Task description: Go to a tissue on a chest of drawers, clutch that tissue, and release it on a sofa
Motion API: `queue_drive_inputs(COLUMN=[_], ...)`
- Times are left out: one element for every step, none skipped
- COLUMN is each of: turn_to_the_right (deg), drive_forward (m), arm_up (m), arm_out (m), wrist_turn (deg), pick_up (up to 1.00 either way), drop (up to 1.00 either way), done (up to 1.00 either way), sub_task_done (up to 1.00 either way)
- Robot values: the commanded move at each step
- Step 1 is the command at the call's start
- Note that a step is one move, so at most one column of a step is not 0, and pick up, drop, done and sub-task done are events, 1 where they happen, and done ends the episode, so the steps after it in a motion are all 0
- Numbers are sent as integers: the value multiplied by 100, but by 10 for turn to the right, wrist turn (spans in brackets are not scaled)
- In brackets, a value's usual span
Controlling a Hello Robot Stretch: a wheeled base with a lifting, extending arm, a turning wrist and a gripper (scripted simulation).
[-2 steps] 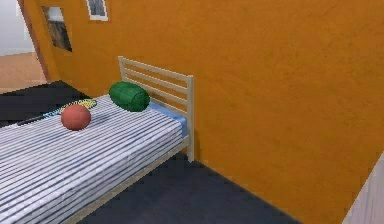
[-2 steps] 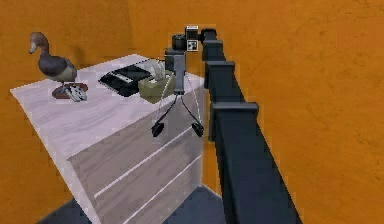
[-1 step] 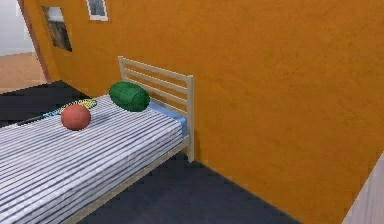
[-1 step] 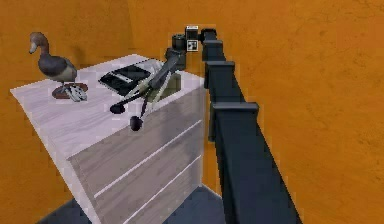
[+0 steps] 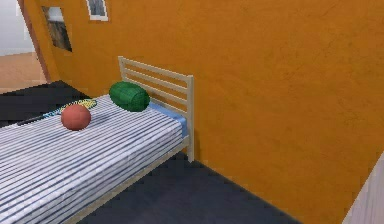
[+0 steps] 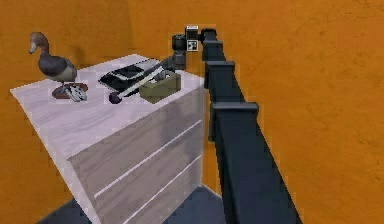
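Forward view: a bed (image 5: 60, 165) with a striped cover and a white slatted headboard (image 5: 160, 90) stands against an orange wall (image 5: 280, 90); a green pillow (image 5: 129, 96) and a reddish ball (image 5: 76, 117) lie near the headboard end.
Arm side view: a pale chest of drawers (image 6: 130, 160) with things on its top.
Tissue box (image 6: 160, 88): olive, at the top's right edge, just beside a dark flat thing (image 6: 130, 75).
Duck figure (image 6: 55, 62): upright at the top's far left corner.
Arm (image 6: 235, 130): runs along the chest's right side.
Gripper (image 6: 178, 52): at the top's far right corner, near the tissue box; I cannot tell whether it has hold of anything, nor how its fingers stand.
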Motion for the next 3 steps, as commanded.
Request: queue_drive_inputs(turn_to_the_right=[0,0,0], drive_forward=[0,0,0], arm_up=[0,-12,0], arm_out=[0,0,0], wrist_turn=[450,0,0], pick_up=[0,0,100], drop=[0,0,0], done=[0,0,0], sub_task_done=[0,0,0])
